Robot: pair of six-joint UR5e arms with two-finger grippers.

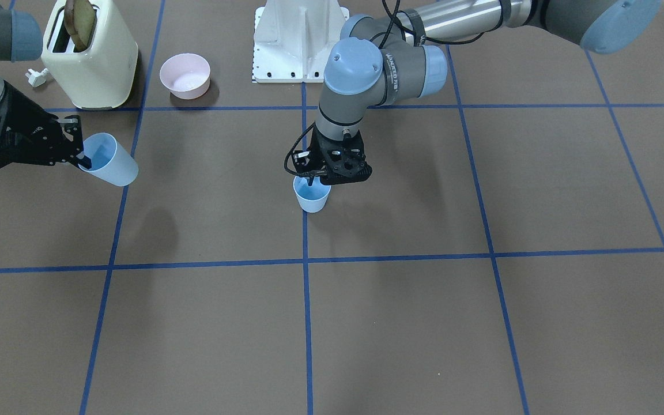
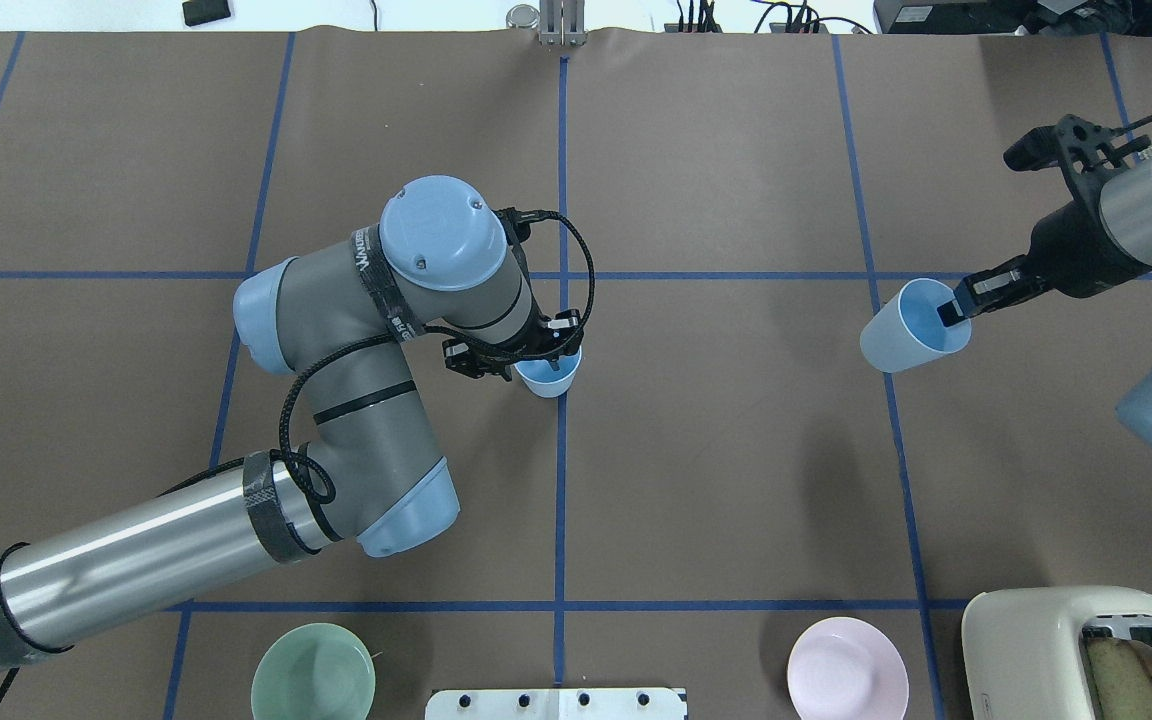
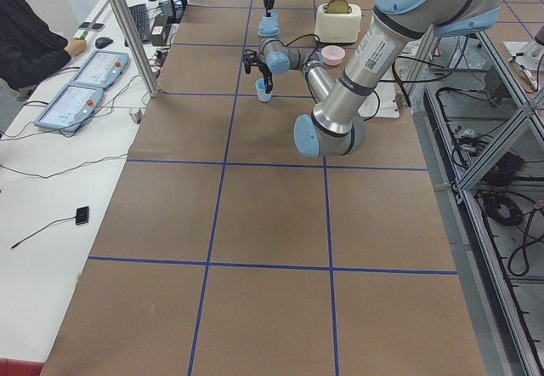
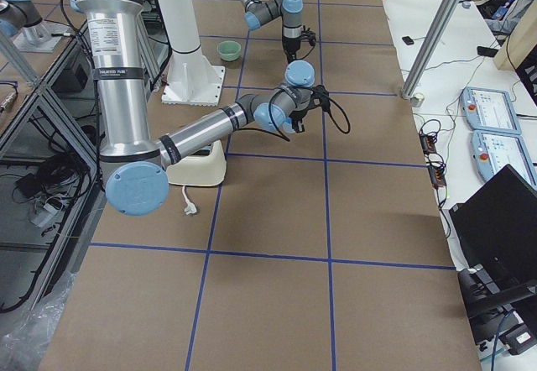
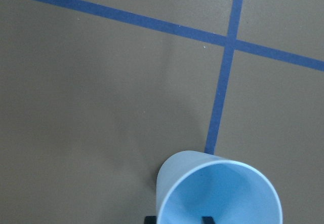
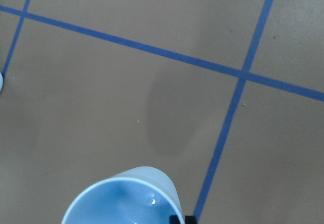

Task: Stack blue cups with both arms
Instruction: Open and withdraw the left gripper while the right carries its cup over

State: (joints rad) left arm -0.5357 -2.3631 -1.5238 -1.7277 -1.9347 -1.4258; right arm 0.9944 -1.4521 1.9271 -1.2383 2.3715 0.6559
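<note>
In the front view, the left pincer (image 1: 311, 181) is open around the rim of one small pale-blue plastic tumbler (image 1: 313, 199) at centre frame. The right pincer (image 1: 83, 161) grips the other pale-blue tumbler (image 1: 113, 168), tilted, at left. Such thin rim grips may slip, so the cups could collide instead of nesting

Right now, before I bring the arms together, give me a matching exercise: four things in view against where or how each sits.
1. cup released by left gripper
2. cup held by right gripper
3. pink bowl
4. mint-green bowl

A. beside the toaster
B. tilted, lifted off the table
C. upright at the centre tape line
D. on the left arm's side of the white base

Pairs: 1-C, 2-B, 3-A, 4-D
</note>
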